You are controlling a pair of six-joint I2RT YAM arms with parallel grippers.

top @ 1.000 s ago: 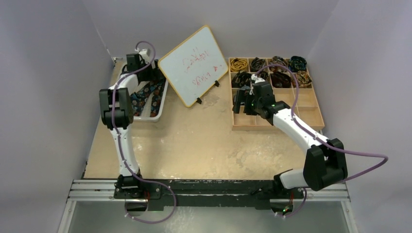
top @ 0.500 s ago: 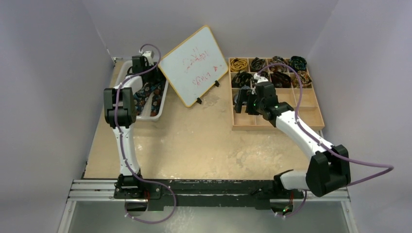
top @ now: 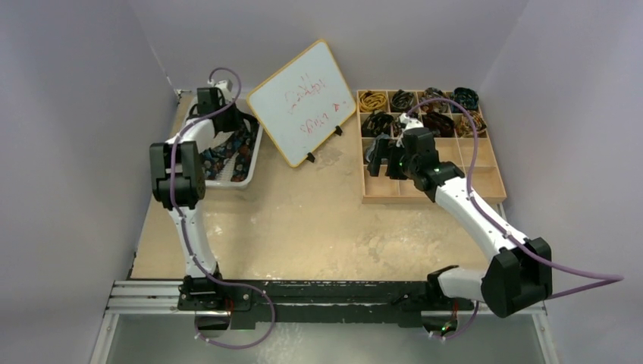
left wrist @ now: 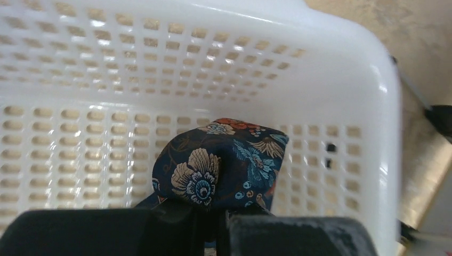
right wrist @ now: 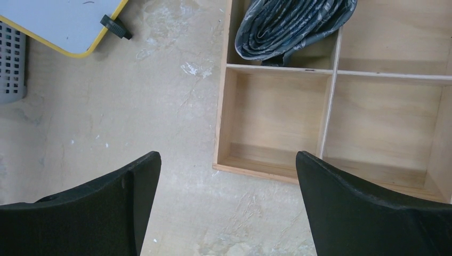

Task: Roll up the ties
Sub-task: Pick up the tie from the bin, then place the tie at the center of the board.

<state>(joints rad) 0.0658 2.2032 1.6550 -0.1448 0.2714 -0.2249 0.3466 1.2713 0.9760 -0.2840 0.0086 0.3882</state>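
Note:
My left gripper [left wrist: 221,224] is shut on a fold of a navy floral tie [left wrist: 218,165], inside the white perforated basket [left wrist: 341,80]. In the top view the left gripper [top: 225,125] reaches down into that basket [top: 227,182], where the rest of the tie lies. Several rolled ties [top: 421,110] fill the far cells of the wooden tray [top: 485,178]. My right gripper [top: 377,163] hovers open over the tray's near-left corner with nothing between its fingers. In the right wrist view the right gripper [right wrist: 226,157] looks down on a grey-blue coil [right wrist: 296,24] in one cell.
A yellow-framed whiteboard [top: 303,102] leans on its stand between basket and tray; its corner [right wrist: 58,21] shows in the right wrist view. The tray's near cells [right wrist: 277,117] hold nothing. Bare tabletop [top: 303,227] lies in front of the arms.
My left gripper has closed from open onto the navy floral tie in the basket. The right arm's elbow has swung a little outward; its gripper stays open near the tray corner.

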